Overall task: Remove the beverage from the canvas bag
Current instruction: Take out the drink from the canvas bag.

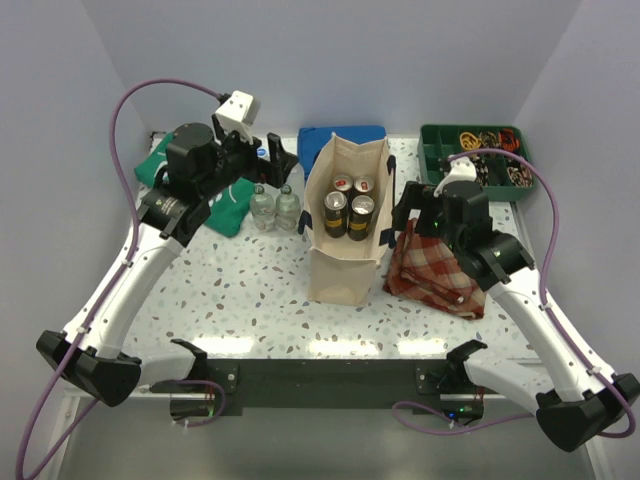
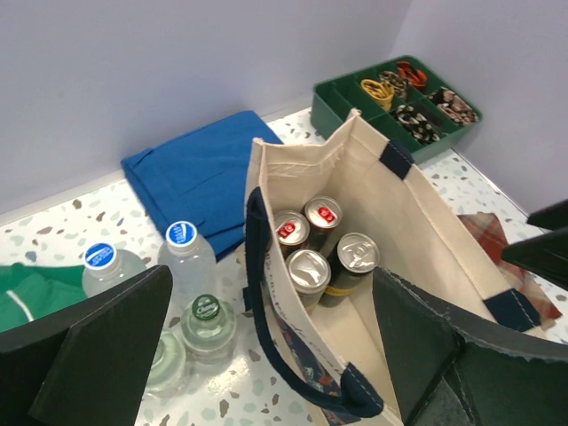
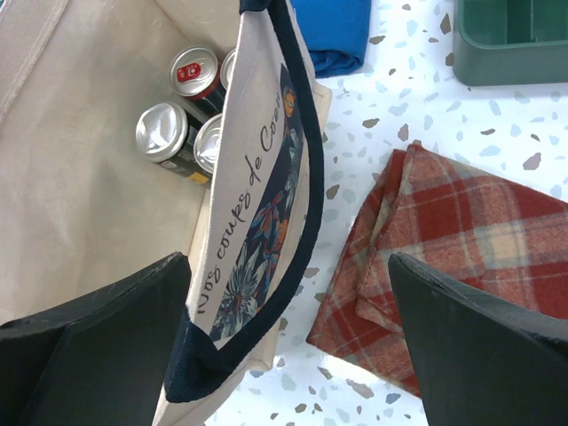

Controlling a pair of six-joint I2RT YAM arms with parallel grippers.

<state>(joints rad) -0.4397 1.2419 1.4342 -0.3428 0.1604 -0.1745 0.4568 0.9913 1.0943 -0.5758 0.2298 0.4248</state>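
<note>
The cream canvas bag point(image 1: 340, 265) stands upright and open in the middle of the table, its navy handles point(image 2: 266, 293) drooping. Several beverage cans point(image 1: 348, 205) stand in its far end, tops showing point(image 2: 309, 266) point(image 3: 161, 127). My left gripper point(image 1: 282, 163) hovers at the bag's upper left. It is open point(image 2: 271, 355), with the bag's left wall and handle lying to the right of its fingers, untouched. My right gripper point(image 1: 403, 208) hangs at the bag's right side. It is also open point(image 3: 288, 346), just outside the right wall point(image 3: 257, 177) and handle without touching.
Clear water bottles point(image 1: 274, 206) point(image 2: 182, 244) stand left of the bag. A folded blue cloth point(image 1: 345, 138) point(image 2: 200, 173) lies behind it. Green cloth point(image 1: 225, 205) is at far left, a red plaid cloth point(image 1: 435, 265) point(image 3: 453, 240) at right, a green compartment tray point(image 1: 475, 160) at back right.
</note>
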